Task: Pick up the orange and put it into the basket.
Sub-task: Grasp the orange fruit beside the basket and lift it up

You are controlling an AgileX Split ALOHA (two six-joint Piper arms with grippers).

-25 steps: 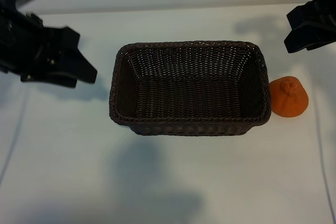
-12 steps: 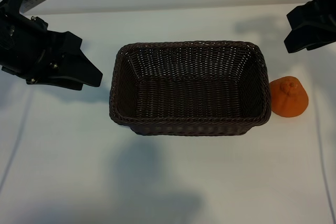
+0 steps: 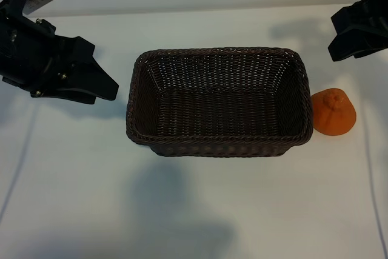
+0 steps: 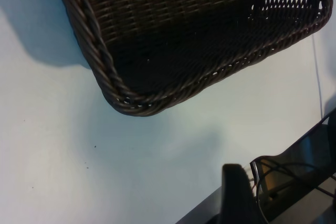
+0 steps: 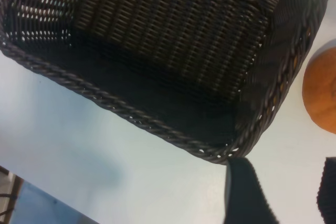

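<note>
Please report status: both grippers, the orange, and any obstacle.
Left gripper open, left of basket. Right gripper open, above orange, holding nothing. Orange on table beside basket's right wall. Basket empty, nothing in the way.

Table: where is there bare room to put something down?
The table is bare across the wide strip in front of the basket and in the band behind it. It is crowded at the basket's right end, where the orange sits almost against its wall.

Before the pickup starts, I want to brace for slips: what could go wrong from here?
1. The small bright-orange dimpled orange sits right beside the dark-brown woven wicker basket, so the right gripper coming down may catch the rim.
2. Being rounded, the orange may roll on the white table if nudged.
</note>
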